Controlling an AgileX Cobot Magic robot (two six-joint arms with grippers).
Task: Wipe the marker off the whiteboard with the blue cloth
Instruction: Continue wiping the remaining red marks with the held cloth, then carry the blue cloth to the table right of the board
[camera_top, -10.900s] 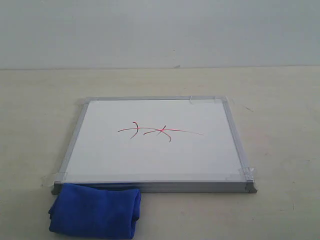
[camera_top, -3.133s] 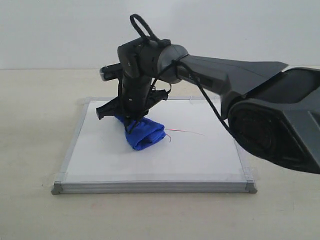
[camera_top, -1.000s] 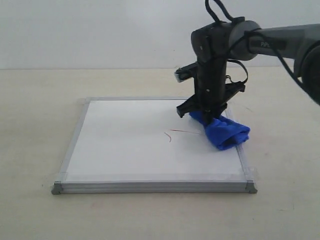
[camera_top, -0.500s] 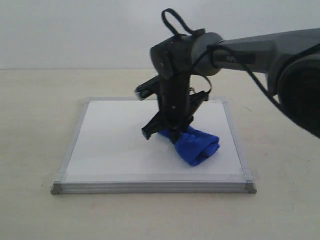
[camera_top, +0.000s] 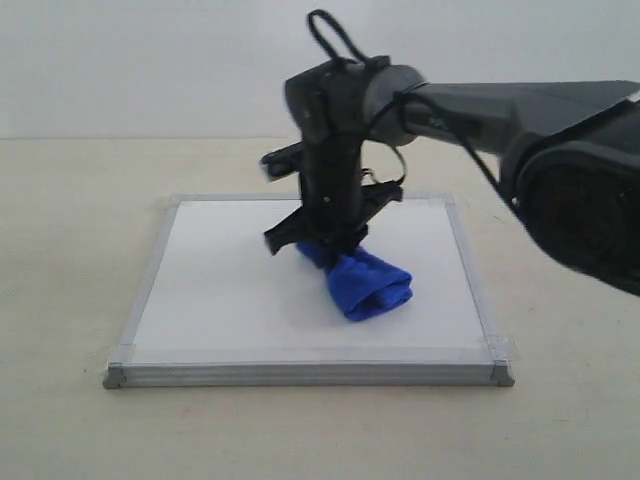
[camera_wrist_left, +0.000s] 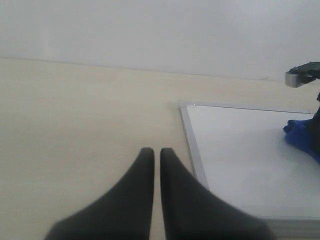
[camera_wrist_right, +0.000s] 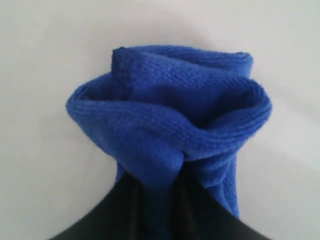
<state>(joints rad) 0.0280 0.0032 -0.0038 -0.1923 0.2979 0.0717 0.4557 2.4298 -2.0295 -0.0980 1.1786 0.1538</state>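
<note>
The whiteboard (camera_top: 220, 290) lies flat on the table, silver-framed. My right gripper (camera_top: 330, 248) reaches over its middle, shut on the blue cloth (camera_top: 365, 283), which presses on the board surface. In the right wrist view the blue cloth (camera_wrist_right: 170, 125) bunches out from between my dark fingers (camera_wrist_right: 125, 205). No red marker strokes show on the bare board; any under the cloth or arm are hidden. My left gripper (camera_wrist_left: 153, 152) hangs shut over the table, off the whiteboard's (camera_wrist_left: 240, 150) side edge, holding nothing.
The beige table (camera_top: 70, 250) surrounds the board. A white wall (camera_top: 150, 60) stands behind. The right arm's bulky dark body (camera_top: 580, 190) fills the right of the exterior view.
My right gripper has dragged the blue cloth leftward across the board, from its right edge to its middle. The short red strokes seen earlier no longer show.
</note>
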